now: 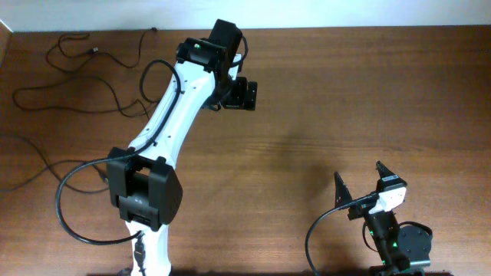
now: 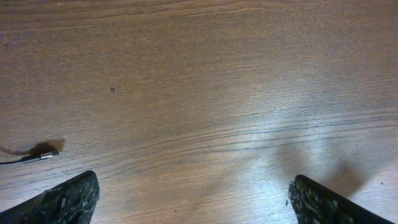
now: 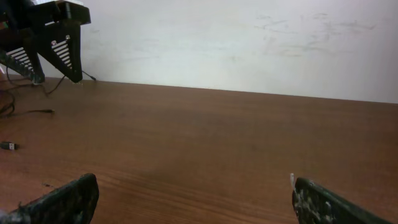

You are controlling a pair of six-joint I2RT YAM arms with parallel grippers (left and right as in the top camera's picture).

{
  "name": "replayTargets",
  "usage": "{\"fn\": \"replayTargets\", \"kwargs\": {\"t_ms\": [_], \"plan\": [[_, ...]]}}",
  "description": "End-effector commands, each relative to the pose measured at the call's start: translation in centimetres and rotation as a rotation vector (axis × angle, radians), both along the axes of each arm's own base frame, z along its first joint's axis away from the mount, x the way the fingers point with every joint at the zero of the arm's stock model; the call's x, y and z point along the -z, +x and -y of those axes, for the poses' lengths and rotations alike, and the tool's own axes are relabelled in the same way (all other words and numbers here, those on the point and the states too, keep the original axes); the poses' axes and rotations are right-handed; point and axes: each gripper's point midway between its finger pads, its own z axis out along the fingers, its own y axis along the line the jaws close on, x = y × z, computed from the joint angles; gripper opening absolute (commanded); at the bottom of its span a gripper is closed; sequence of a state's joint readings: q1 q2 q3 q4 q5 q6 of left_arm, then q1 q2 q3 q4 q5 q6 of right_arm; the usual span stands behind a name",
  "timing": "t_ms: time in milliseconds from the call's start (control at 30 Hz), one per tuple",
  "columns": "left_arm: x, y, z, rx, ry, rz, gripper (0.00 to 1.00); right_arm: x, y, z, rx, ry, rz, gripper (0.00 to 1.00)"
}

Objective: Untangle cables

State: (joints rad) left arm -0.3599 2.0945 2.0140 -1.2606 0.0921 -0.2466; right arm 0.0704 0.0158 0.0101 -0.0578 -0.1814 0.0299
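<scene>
The cables (image 1: 93,51) lie as thin black strands in loose loops at the table's far left, apart from both grippers. My left gripper (image 1: 244,93) hovers open over bare wood at the far middle, to the right of the strands. In the left wrist view its fingers (image 2: 62,202) frame bare table, and one metal-tipped plug end (image 2: 40,152) lies at the left edge. My right gripper (image 1: 359,172) stands open near the front right with nothing in it. From the right wrist, the right gripper (image 3: 193,199) faces the wall, with strands (image 3: 18,102) and a small plug (image 3: 9,146) far left.
The left arm's white link (image 1: 173,107) stretches diagonally from its base (image 1: 142,192) at the front left, with a thick black robot cable (image 1: 69,222) looping beside it. A white wall (image 3: 249,43) borders the table's far edge.
</scene>
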Motion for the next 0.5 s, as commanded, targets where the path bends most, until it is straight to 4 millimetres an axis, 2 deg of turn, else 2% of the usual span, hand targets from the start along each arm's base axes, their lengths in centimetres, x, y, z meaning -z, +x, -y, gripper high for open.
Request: {"fn": "replayTargets", "kwargs": {"t_ms": [0,300,400,467], "plan": [[-0.5,0.0,0.1,0.008,0.007,0.015,0.99,0.1,0.0,0.2,0.012,0.008,-0.002,0.98],[-0.8,-0.2,0.3,0.013,0.004,0.021,0.99,0.1,0.0,0.2,0.012,0.008,-0.002,0.98],[-2.4,-0.7,0.1,0.014,-0.007,0.052,0.99,0.1,0.0,0.2,0.012,0.008,-0.002,0.98],[-4.8,-1.6,-0.3,0.014,-0.024,0.097,0.99,0.1,0.0,0.2,0.012,0.008,-0.002,0.98]]}}
